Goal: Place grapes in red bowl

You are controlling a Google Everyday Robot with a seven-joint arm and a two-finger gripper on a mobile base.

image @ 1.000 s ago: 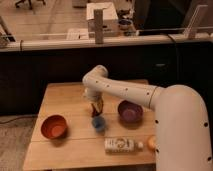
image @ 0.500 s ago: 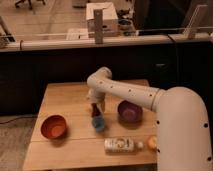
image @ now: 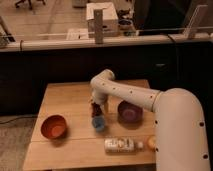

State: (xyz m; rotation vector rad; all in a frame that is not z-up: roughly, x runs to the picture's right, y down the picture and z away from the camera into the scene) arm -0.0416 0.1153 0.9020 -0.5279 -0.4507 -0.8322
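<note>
The red bowl stands at the front left of the wooden table and holds nothing that I can see. My gripper points down near the table's middle, just above and behind the small blue cup. A small dark red-purple lump, the grapes, shows at the gripper's tip. It is not held but lies on the table. The gripper is about one bowl's width to the right of the red bowl.
A purple bowl stands right of the gripper. A white bottle lies near the front edge, with an orange round fruit beside it. My white arm fills the right side. A dark counter runs behind the table.
The arm's upper bend has shifted slightly to the right. The gripper has stayed over the spot behind the blue cup. The bowls, bottle and fruit have not moved.
</note>
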